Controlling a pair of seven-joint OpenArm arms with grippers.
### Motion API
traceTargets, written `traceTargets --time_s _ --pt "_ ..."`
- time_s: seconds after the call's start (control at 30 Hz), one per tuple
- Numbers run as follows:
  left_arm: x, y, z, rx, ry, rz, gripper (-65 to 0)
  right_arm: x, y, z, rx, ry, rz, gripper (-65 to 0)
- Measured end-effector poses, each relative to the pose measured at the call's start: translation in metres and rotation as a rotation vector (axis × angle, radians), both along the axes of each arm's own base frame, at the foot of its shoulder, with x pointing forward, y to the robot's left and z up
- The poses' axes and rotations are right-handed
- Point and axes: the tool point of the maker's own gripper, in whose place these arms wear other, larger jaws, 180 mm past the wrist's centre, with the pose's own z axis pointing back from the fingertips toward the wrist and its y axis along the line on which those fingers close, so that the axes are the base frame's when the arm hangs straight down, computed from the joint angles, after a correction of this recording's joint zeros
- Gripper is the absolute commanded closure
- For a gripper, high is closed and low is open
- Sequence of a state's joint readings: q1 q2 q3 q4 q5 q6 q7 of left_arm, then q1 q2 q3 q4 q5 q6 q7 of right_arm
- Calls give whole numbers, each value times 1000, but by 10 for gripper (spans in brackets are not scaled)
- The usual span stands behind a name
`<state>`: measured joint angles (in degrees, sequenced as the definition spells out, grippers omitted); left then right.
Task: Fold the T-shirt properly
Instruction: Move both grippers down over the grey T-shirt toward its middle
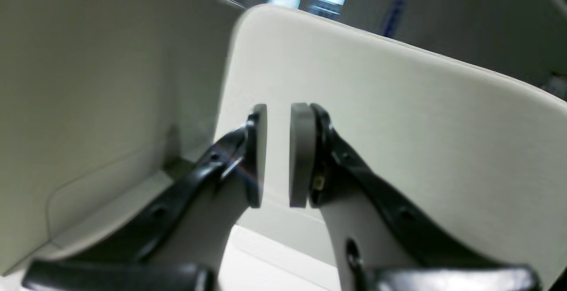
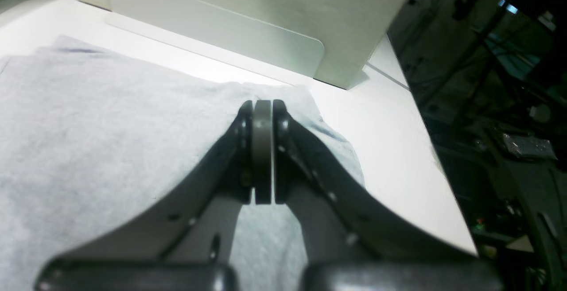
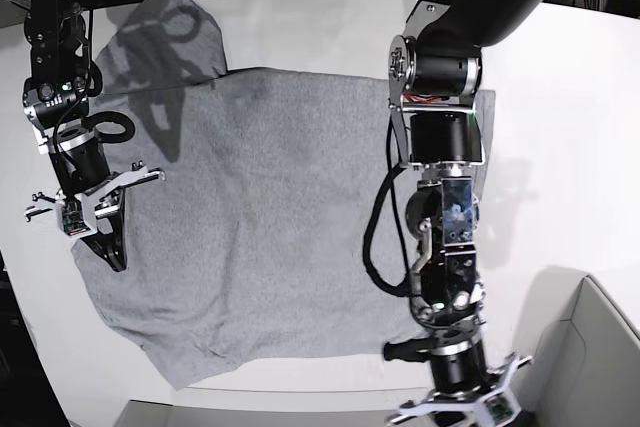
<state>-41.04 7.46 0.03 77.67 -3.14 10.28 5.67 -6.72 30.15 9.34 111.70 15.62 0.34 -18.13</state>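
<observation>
**Grey tee lies flat, fold not begun**

R gripper (image 2: 263, 149) clenched, empty, high over the T-shirt (image 3: 270, 217), which spreads beneath and ahead of it across the white table (image 2: 390, 136). L gripper (image 1: 278, 154) parted, holding nothing, facing a pale box (image 1: 398, 105). Cloth looks soft, light, limp; best pinched at hem corners or sleeve edges. Room behind: dark cable clutter.

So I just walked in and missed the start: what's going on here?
A two-armed robot is working on a grey T-shirt spread flat on a white table, with no fold made yet. The right tool is shut, raised above the shirt; it pinches no cloth. The left tool stands part open with nothing in it, off the shirt near a pale box at the table's corner.
</observation>
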Motion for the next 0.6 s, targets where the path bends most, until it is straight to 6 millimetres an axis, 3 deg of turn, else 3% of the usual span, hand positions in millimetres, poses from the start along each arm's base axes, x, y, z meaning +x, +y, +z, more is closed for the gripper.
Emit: traceTargets --time_s 0.13,0.23,0.37,0.5,0.6 --pt "-11 -38 33 6 -145 -144 -92 0 1 2 2 -7 2 0" --pt "-32 -64 49 137 -292 -329 -92 1 0 1 0 -5 1 0" --pt "-46 -57 36 150 -367 -425 -92 1 1 1 2 -4 2 0" --pt "-53 -61 59 120 -442 -483 -91 1 0 1 2 -5 1 0" --pt "-49 -67 62 131 -421 -504 -92 1 1 1 5 -5 0 0"
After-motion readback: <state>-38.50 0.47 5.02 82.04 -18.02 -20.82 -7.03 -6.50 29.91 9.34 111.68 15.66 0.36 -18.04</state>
